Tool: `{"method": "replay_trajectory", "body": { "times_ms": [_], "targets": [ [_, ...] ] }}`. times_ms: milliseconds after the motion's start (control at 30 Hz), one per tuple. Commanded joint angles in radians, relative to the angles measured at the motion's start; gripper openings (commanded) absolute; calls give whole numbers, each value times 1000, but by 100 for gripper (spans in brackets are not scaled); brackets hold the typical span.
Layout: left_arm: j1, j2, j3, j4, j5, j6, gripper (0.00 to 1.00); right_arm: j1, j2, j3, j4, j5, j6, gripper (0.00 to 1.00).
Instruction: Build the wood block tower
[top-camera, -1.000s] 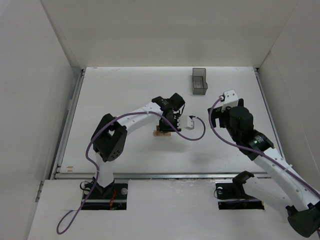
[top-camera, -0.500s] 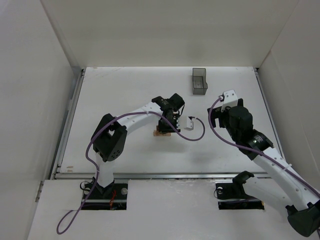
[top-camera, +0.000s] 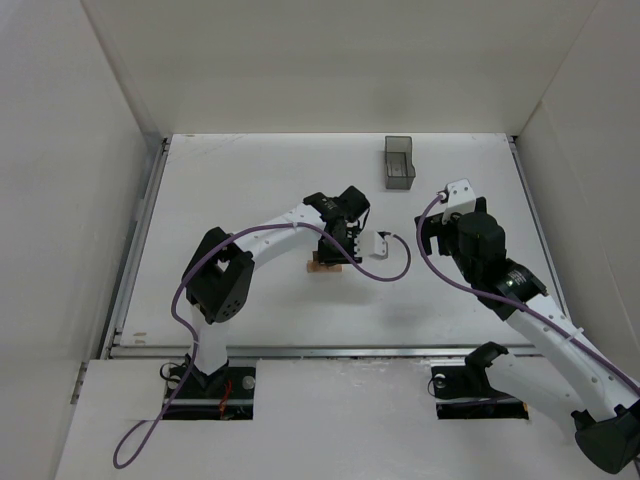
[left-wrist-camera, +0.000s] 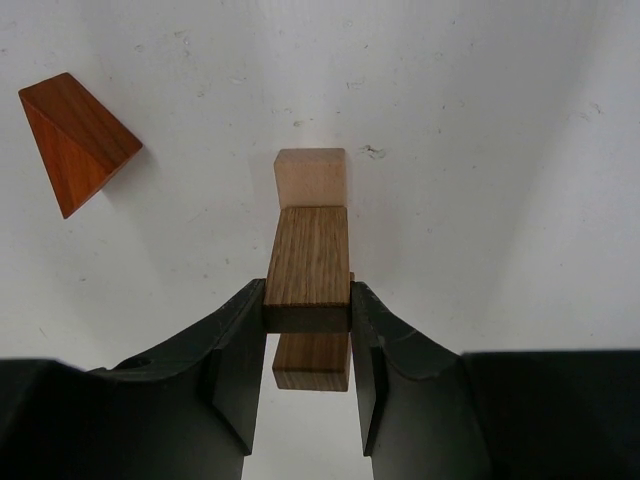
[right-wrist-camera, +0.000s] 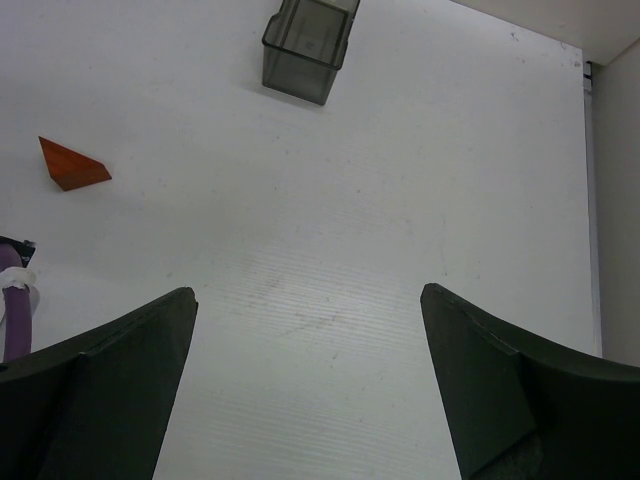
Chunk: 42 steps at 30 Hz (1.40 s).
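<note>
Left gripper (left-wrist-camera: 308, 305): closed on the long sides of a dark wood block (left-wrist-camera: 308, 262), held level over a second brown block (left-wrist-camera: 311, 362); contact between the two not clear.
Pale block (left-wrist-camera: 310, 177): on the worktop (left-wrist-camera: 480, 150), just beyond the held one.
Orange roof piece (left-wrist-camera: 78, 140): loose, off to the side.
Right gripper (right-wrist-camera: 308, 300): wide open, empty, well apart from the blocks.
Handling: probably light, stiff, smooth-faced; easily slid or toppled by a nudge.
Hold: across the flat parallel sides near mid-length; never on the roof's slopes.

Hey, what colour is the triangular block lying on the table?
The triangular block is reddish orange, like stained wood. It shows best in the left wrist view.
</note>
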Motion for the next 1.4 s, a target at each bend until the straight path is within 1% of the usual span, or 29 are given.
{"method": "replay_trajectory", "body": {
  "times_ms": [0, 333, 667, 1367],
  "targets": [
    [4, 0, 26, -3, 4, -7, 0, -5, -2, -5, 44, -4, -2, 99],
    [4, 0, 17, -3, 4, -7, 0, -5, -2, -5, 44, -4, -2, 99],
    [4, 0, 26, -51, 24, 2, 0, -5, -2, -5, 44, -4, -2, 99],
    [4, 0, 26, -3, 4, -16, 0, -5, -2, -5, 44, -4, -2, 99]
  ]
}}
